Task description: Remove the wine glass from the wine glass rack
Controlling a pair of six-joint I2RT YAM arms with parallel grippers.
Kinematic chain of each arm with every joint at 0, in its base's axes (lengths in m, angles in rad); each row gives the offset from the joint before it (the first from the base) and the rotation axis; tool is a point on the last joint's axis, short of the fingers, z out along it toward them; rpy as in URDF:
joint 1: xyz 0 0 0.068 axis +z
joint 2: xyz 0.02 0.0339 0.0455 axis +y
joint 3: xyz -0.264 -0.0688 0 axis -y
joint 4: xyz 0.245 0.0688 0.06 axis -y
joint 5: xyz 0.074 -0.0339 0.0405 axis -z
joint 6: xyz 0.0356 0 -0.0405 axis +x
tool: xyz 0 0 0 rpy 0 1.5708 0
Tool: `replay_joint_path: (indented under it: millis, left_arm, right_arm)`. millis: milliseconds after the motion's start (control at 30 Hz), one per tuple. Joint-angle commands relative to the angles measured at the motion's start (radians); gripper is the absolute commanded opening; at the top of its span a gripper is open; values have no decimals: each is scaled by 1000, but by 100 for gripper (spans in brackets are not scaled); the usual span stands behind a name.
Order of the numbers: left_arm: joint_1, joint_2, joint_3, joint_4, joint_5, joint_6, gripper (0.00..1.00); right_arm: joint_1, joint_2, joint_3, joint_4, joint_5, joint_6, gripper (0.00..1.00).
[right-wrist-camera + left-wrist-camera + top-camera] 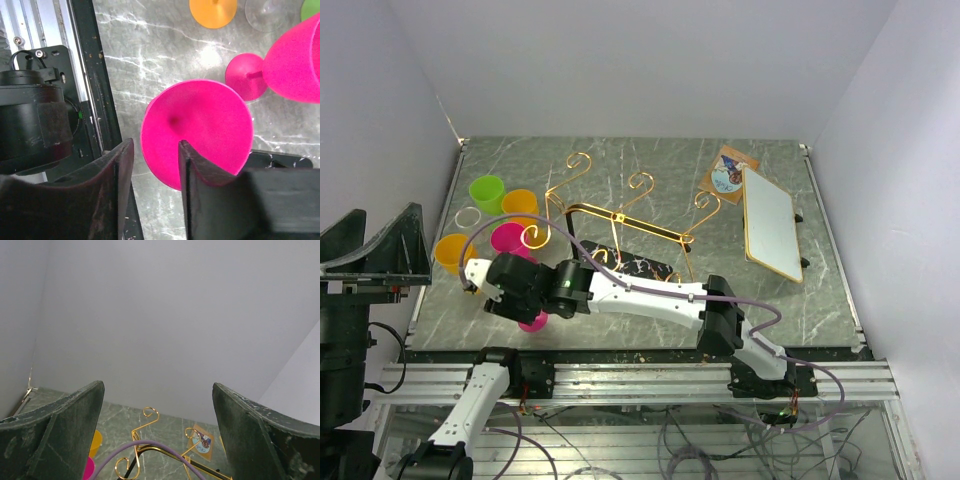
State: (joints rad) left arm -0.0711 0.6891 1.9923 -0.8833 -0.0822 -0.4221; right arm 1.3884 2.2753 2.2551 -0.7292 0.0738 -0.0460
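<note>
the right pincer is held low over the near edge of the table, its jaws parted. the rim of a pink glass lies in the gap between them, with one finger over the bowl and the other outside it. whether either finger touches the rim cannot be told. the glass is seen mouth-up directly under the pincer, off the rack and well apart from it.

just past the fingertips a second pink glass is seen, its foot near the first glass. farther out from the tips, an orange glass, a clear ring, a green glass and a second orange glass are grouped together.

the rack stands behind the pincer's wrist, toward the middle of the table, with its gold scroll hooks spread. none of the hooks in view carries a glass. a purple cable is run along the arm in front of it.

far beyond the rack from the pincer, a white gold-edged board is seen, and a disc card lies at its far corner.

the left pincer is raised at the side of the table, well apart from the right pincer. its jaws are spread wide and nothing is held between them.
</note>
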Motion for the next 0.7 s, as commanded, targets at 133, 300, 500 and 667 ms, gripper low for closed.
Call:
replay_joint_path:
  millis: [133,300,500,667]
  left_arm:
    - [1,8,11,-11,-17,4,99]
    - [1,9,30,-26,-21,-3,99]
    - [0,4,29,-32,-26,-20,99]
    - [1,-4,-9,-20,-18,-37,99]
  right_arm:
    - [-18,-108,40,24,3,-4,60]
    - [-41,-266,-103,140,-36,-8,79]
    - [-76,-454,-233,226,-15,-20,90]
    - [-119,-594,-319,288,51,-57,96]
